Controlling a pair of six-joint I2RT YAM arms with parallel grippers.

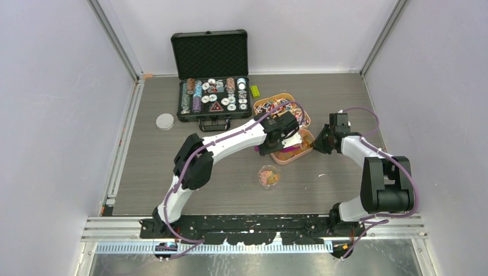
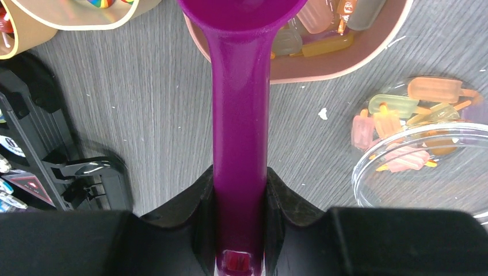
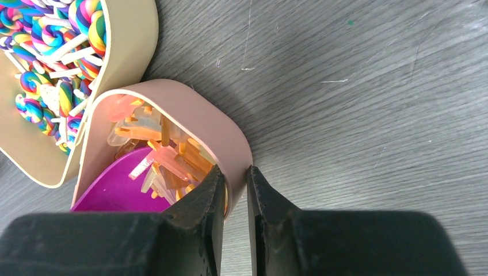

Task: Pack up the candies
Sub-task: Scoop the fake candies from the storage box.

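My left gripper [image 1: 275, 141] [image 2: 240, 179] is shut on the handle of the magenta scoop [image 2: 240, 109]. The scoop's head reaches into the pink bowl [image 1: 303, 150] [image 2: 351, 60], where it also shows in the right wrist view [image 3: 112, 192]. The bowl holds small popsicle candies [image 3: 167, 160] in orange, pink and pale tones. My right gripper [image 1: 319, 142] [image 3: 235, 175] is shut on the pink bowl's rim [image 3: 230, 146], one finger inside and one outside. A clear round container [image 1: 269, 176] [image 2: 403, 184] with several popsicle candies [image 2: 392, 104] stands just in front of the bowl.
A tan bowl [image 1: 275, 98] [image 3: 129, 63] of rainbow swirl lollipops [image 3: 46, 75] touches the pink bowl at the back. An open black case [image 1: 212, 86] of poker chips stands at the back. A yellow-green block [image 1: 254, 90] lies beside it. A clear lid [image 1: 165, 121] lies at the left.
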